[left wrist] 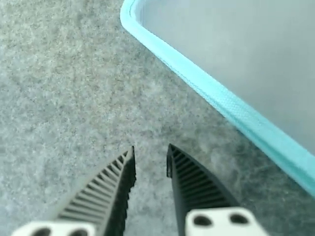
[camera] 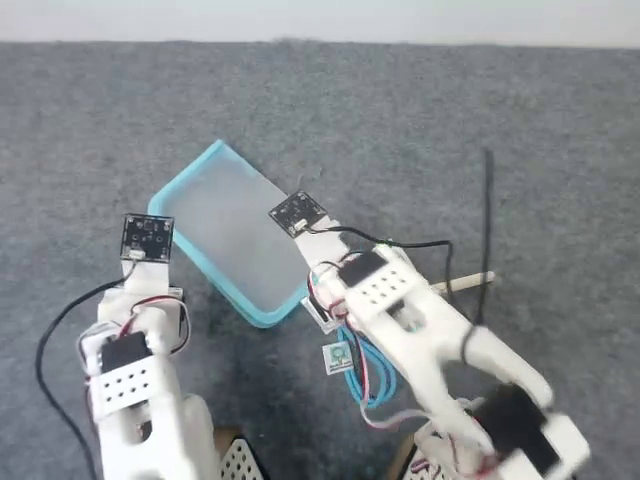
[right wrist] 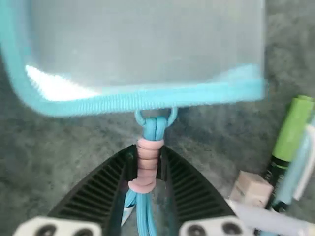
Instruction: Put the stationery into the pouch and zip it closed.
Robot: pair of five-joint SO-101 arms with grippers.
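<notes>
One pouch (camera: 232, 232), one cord (right wrist: 156, 127) seemingly pinched by right tool (right wrist: 146, 150).

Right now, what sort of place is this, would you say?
Probably a robot practice table: a grey felt mat covers it, two white arms sit side by side, and the right hand grips the zip cord of a blue-edged pouch near a green marker.

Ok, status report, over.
Right hand shut on zipper pull. Left hand open beside pouch. Green marker outside pouch.
</notes>
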